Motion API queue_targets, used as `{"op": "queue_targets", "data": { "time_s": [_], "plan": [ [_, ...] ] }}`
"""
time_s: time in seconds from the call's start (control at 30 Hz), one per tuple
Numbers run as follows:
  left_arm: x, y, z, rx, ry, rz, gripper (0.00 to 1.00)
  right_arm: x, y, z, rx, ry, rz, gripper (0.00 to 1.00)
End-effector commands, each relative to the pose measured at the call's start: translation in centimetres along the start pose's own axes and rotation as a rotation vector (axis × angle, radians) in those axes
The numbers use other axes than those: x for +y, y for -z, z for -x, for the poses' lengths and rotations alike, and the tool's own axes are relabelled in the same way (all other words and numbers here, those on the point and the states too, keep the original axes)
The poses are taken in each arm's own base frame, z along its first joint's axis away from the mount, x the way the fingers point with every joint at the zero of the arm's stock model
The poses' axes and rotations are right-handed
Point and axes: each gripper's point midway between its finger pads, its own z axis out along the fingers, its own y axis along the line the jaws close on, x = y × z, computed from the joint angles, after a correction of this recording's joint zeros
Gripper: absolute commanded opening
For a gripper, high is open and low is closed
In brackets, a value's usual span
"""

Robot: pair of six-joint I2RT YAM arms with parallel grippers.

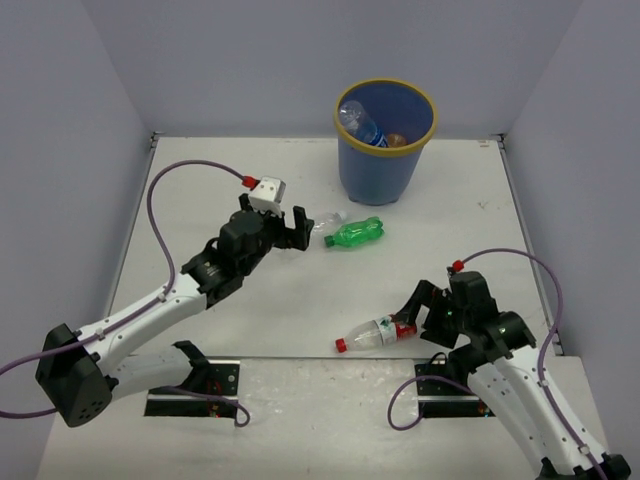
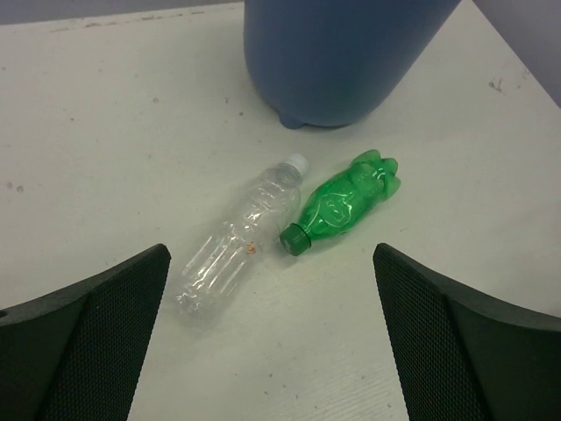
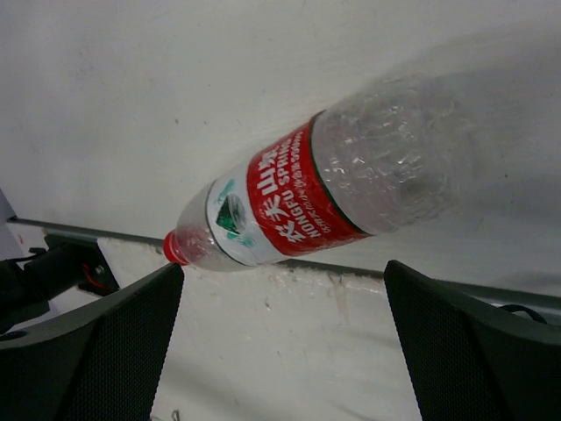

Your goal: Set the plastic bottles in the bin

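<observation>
L pincer point(image 1: 292, 228) is hanging well above the table point(image 1: 250, 310) w/ both jaws spread wide, gripping nothing, prob. lining up a pick. Straight ahead of it, roughly centred btw its fingers point(image 2: 88, 342), the clear bottle point(image 2: 238, 247) is lying on its side, base nearest the pincer, white cap pointing away. Just right of that, the green bottle point(image 2: 344, 202) is lying the other way round: cap toward the pincer and almost touching the clear one's mid-body, lobed base pointing away. Both are resting flat & look empty, so they'd likely be rolling at a nudge. Jaws should be closing across a body, not a cap. Clear one seems the nearer pick.

Further ahead, beyond both, the bin point(image 2: 333, 61) is standing upright. In the top view a blue-labelled bottle point(image 1: 362, 125) is leaning inside it, w/ an orange item point(image 1: 398, 140) beside it. So the task is looking partway done, w/ three bottles lying on the table.

R pincer point(image 3: 285, 346) is also gaping fully, holding nothing. The red-labelled bottle point(image 3: 298, 197) is lying sideways just ahead of its fingertips, crossing the gap at a slant: red cap toward its left finger, ribbed clear base toward its right. Can't tell if anything is touching. The bottle is sitting by the table's near seam, so the reach is prob. short.
</observation>
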Motion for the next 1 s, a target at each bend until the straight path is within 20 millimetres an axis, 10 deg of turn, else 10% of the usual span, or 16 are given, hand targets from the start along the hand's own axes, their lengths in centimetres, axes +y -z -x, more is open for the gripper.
{"op": "queue_targets", "data": {
  "time_s": [0.0, 0.5, 0.57, 0.67, 0.77, 0.97],
  "plan": [
    [0.8, 1.0, 2.7, -0.112, 0.028, 0.036, 1.0, 0.1, -1.7, -1.8, 0.099, -0.091, 0.042, 0.99],
    [2.8, 4.0, 1.9, -0.126, 0.058, 0.089, 1.0, 0.3, -8.0, 2.7, -0.055, -0.271, 0.015, 0.93],
    [3.0, 4.4, 1.8, -0.136, 0.066, 0.092, 1.0, -0.2, -8.3, 3.3, -0.087, -0.277, -0.007, 0.83],
    [3.1, 5.1, 2.2, -0.163, 0.075, 0.085, 1.0, 1.3, -8.3, 4.5, -0.134, -0.267, 0.071, 0.42],
    [3.3, 5.4, 2.1, -0.177, 0.082, 0.082, 1.0, 3.3, -6.8, 6.7, -0.226, -0.228, 0.138, 0.11],
    [3.9, 5.8, 1.9, -0.19, 0.097, 0.109, 1.0, 9.8, 1.8, 14.2, -0.557, -0.064, 0.258, 0.09]
  ]
}}
